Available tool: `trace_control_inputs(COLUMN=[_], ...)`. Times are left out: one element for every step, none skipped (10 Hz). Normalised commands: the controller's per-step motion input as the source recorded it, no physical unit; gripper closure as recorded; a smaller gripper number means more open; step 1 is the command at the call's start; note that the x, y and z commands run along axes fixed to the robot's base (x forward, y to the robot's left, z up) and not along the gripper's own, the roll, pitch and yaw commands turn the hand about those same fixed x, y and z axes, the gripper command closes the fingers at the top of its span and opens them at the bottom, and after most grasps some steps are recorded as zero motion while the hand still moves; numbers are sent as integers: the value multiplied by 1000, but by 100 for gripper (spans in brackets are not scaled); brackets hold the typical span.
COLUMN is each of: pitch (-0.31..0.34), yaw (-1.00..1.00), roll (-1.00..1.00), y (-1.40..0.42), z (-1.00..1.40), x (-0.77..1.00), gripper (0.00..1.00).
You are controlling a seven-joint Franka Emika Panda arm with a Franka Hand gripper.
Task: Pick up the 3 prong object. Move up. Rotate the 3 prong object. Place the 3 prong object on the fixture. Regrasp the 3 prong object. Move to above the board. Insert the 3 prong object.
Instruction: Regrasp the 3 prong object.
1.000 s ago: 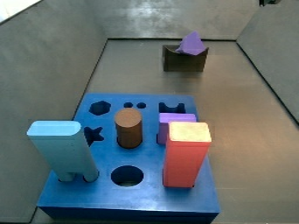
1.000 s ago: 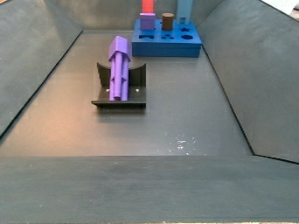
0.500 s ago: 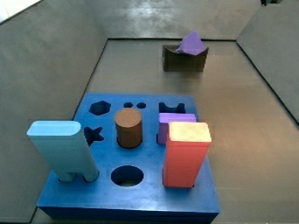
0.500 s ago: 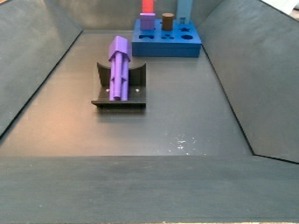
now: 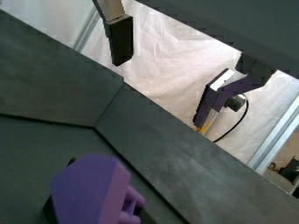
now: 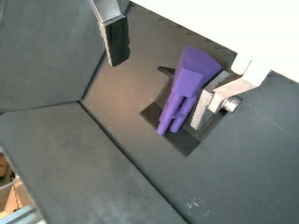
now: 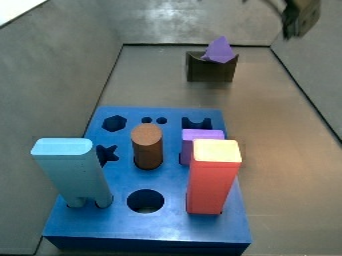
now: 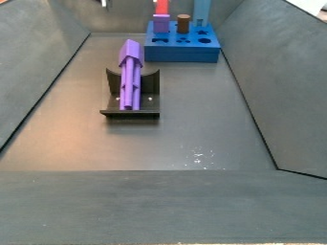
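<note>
The 3 prong object (image 8: 129, 73) is a long purple peg lying tilted across the dark fixture (image 8: 130, 107) on the grey floor. In a side view its end (image 7: 218, 48) sticks up from the fixture (image 7: 210, 68). The blue board (image 7: 171, 232) with shaped holes stands apart from the fixture, as it does in the other side view (image 8: 194, 54). My gripper (image 7: 301, 15) hangs blurred high above the floor near the fixture. In both wrist views it (image 6: 166, 70) (image 5: 170, 70) is open and holds nothing, with the peg (image 6: 181, 92) (image 5: 100, 192) below it.
On the board stand a light blue block (image 7: 74, 170), a red block (image 7: 214, 175), a brown cylinder (image 7: 147, 147) and a short lilac block (image 7: 202, 134). Sloping grey walls (image 8: 45, 86) enclose the floor on all sides.
The gripper has come into a side view at its upper right corner. The peg, fixture and board have not moved.
</note>
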Motion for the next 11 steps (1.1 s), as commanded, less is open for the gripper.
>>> trace_control_inputs(pitch=[-1,-17,-33,-47,-49,-46,-43,-31,-20,-7,-3], yaw=[131,118,104,89,66,51,37,26,20,16,19], roll=[80,75,73,73,74,79,79,78,79,75,74], y=[23,19,15,12,7,1,-4,-6,-8,-11,-13], z=[-1000,-1000,-1000,-1000,-1000,-1000,-1000,-807,-657,-464,-323], x=[91,100,110,117,130,140,150,127,109,97,92], gripper=[0,0,0,0,0,0,0,0,0,0,0])
